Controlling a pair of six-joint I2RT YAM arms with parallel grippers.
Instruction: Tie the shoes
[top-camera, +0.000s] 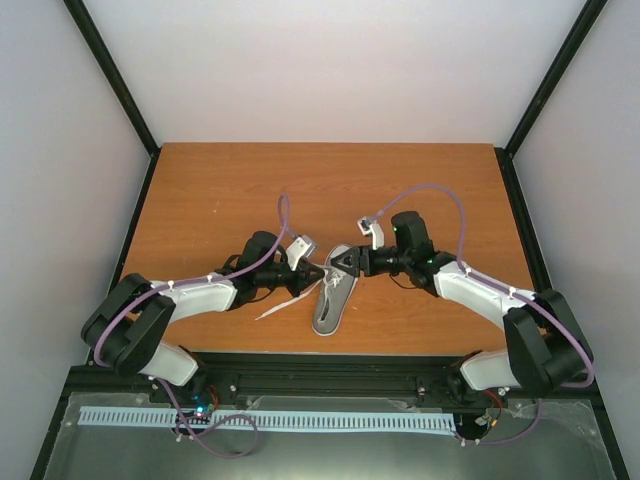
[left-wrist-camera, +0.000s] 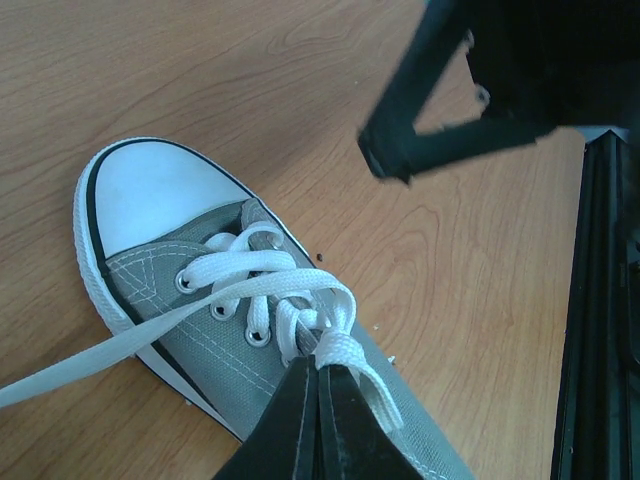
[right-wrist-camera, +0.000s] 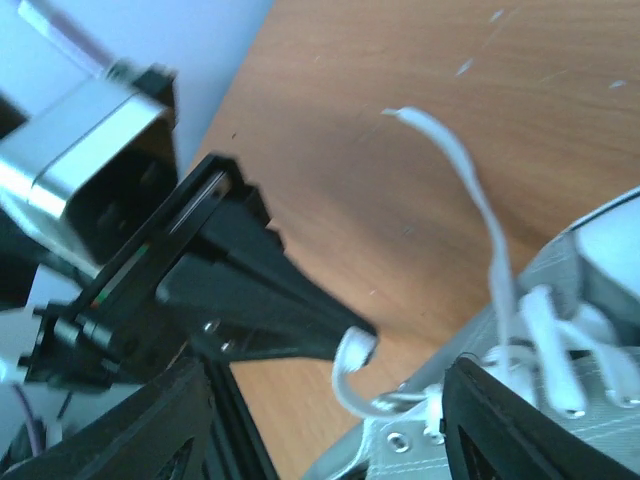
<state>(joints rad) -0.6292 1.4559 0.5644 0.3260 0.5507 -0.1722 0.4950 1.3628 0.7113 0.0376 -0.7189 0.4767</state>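
So the grey sneaker (top-camera: 328, 305) was sitting on the wooden surface (top-camera: 220, 190), about middle of it and toward the 6 o'clock edge in the overhead view; its white toe cap (left-wrist-camera: 150, 190) pointed to roughly 12 or 1 o'clock and the heel end sat closest to the arm bases.

The left gripper (left-wrist-camera: 318, 375) came in from 9 o'clock and was squeezed right down, fingers practically together, pinching a bit of the white laces (left-wrist-camera: 250, 265) just above the tongue; you could see the lace bunched up at the very tip of it in both wrist views.

The right gripper (top-camera: 343, 262) came in from 3 o'clock, right up by the toe end and very near the left one; its fingers were spread wide, one at each lower corner of its own camera view, with just sneaker, surface and the left gripper's tip with its pinched lace showing between them, so not holding anything.

One loose strand (left-wrist-camera: 60, 375) ran off the eyelets toward 8 o'clock and out of the left wrist view; overhead it lay flat on the surface to the left of the sneaker. The other lace end (right-wrist-camera: 440, 140) trailed over the wood toward 12 o'clock in the right wrist view; that view was pretty blurry, so I couldn't tell how it was threaded.
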